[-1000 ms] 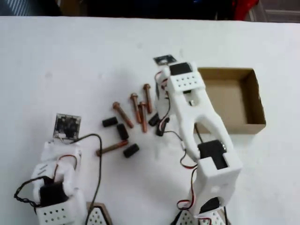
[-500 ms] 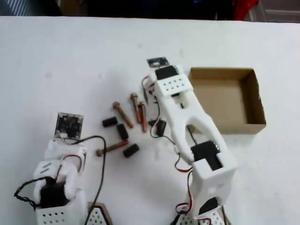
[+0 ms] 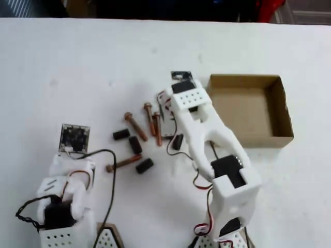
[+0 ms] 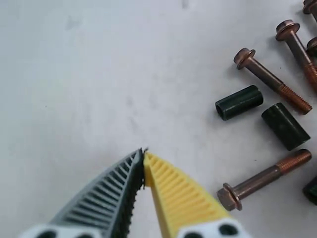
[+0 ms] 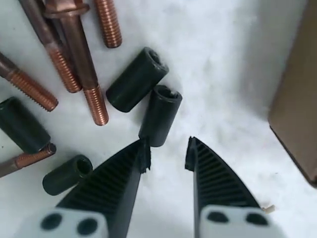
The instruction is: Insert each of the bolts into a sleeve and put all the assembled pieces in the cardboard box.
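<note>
Several copper bolts (image 3: 135, 126) and short black sleeves (image 3: 135, 144) lie loose at the table's middle. My right gripper (image 5: 167, 150) is open just above the table, its tips right beside one black sleeve (image 5: 160, 115), and another sleeve (image 5: 137, 79) lies against that one. Bolts (image 5: 79, 59) lie just past them. My left gripper (image 4: 143, 153) is shut and empty, hovering over bare table short of a bolt (image 4: 262, 178) and two sleeves (image 4: 239, 102). In the high view the right arm (image 3: 201, 129) stretches between the bolts and the cardboard box (image 3: 248, 108).
The cardboard box is open-topped, and its wall (image 5: 297, 99) stands close beside the right gripper. The left arm (image 3: 64, 191) sits at the front left corner, with a black cable (image 3: 109, 175) looping from it toward the nearest bolt (image 3: 123, 163).
The right arm swung left over the bolts, then came back slightly right and nearer, covering one bolt and a sleeve. The left arm stayed nearly where it was.
</note>
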